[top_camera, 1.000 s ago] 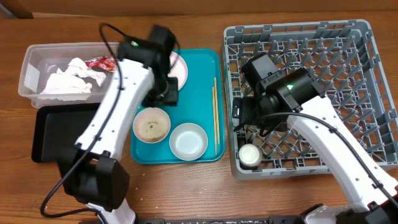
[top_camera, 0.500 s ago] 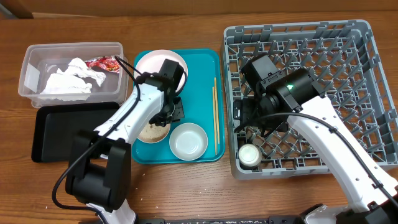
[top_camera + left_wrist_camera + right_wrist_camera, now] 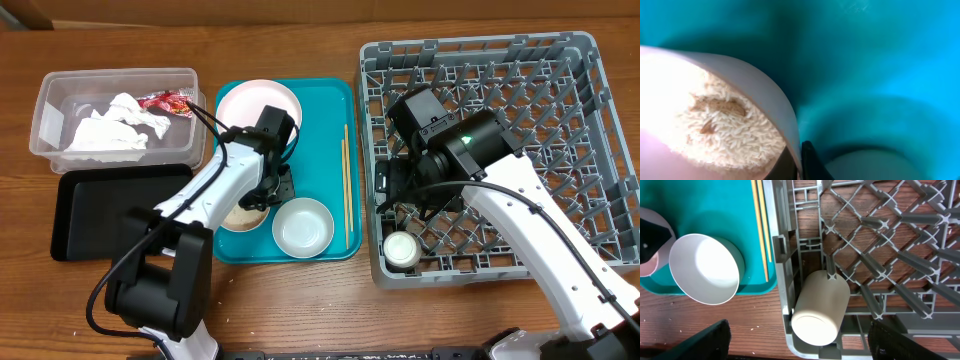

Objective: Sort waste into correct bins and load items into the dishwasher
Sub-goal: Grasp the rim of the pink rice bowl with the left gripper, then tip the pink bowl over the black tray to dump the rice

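Change: we moved our left claw (image 3: pixel 268 190) from the plate (image 3: pixel 245 100) to the rice bowl (image 3: pixel 715 125) on the tray (image 3: pixel 335 110).
Left claw: straddles the bowl's rim; we cannot tell if it squeezes.
Right claw (image 3: pixel 799 326): spread, over the racked cup (image 3: pixel 820 305).
Meaning: we likely empty the rice next.

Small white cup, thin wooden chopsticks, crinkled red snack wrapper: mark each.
Small white cup (image 3: pixel 824 299): right wrist view, its side wall.
Thin wooden chopsticks (image 3: pixel 346 185): overhead view, mid-length of the pair.
Crinkled red snack wrapper (image 3: pixel 165 101): overhead view, centre.

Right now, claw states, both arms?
Left claw: at the rim of the rice bowl; cannot tell whether it is clamped.
Right claw: open, empty, over the cup in the rack.
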Robot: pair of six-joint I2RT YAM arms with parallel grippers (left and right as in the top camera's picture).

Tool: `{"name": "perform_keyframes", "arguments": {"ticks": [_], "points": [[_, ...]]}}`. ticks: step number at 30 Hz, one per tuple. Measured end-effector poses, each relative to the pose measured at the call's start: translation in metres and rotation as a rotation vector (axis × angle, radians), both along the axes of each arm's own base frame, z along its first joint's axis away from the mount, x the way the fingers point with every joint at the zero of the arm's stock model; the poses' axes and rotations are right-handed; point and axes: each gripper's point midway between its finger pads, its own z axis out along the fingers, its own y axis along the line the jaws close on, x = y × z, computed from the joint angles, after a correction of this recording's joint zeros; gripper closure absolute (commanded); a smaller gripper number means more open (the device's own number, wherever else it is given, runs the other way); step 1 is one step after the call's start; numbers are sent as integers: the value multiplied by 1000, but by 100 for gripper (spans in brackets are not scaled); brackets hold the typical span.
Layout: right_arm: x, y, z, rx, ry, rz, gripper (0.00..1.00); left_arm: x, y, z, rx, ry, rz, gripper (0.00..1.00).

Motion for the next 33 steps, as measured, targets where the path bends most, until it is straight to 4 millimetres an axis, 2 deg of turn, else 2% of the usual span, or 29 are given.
{"name": "perform_keyframes", "arguments": {"ticks": [3, 8, 11, 13, 19, 26, 29, 33], "points": [[0, 0, 0, 0, 0, 0, 11, -4, -3, 18, -8, 44, -13, 96], [0, 0, 0, 0, 0, 0, 11, 3, -9, 74, -28, 55, -51, 96], [0, 0, 0, 0, -1, 6, 11, 4, -7, 107, -36, 54, -70, 96], [0, 0, 0, -1, 0, 8, 11, 5, -2, 122, -39, 51, -78, 96], [0, 0, 0, -1, -2, 18, 11, -3, 35, 141, -52, 63, -44, 96], [1, 1, 0, 1, -9, 22, 11, 4, 89, 174, -240, -80, 8, 96], [2, 1, 0, 2, -9, 22, 11, 10, 105, 171, -368, -151, 12, 96], [1, 1, 0, 2, -9, 22, 11, 13, 118, 146, -555, -213, 29, 96]]}}
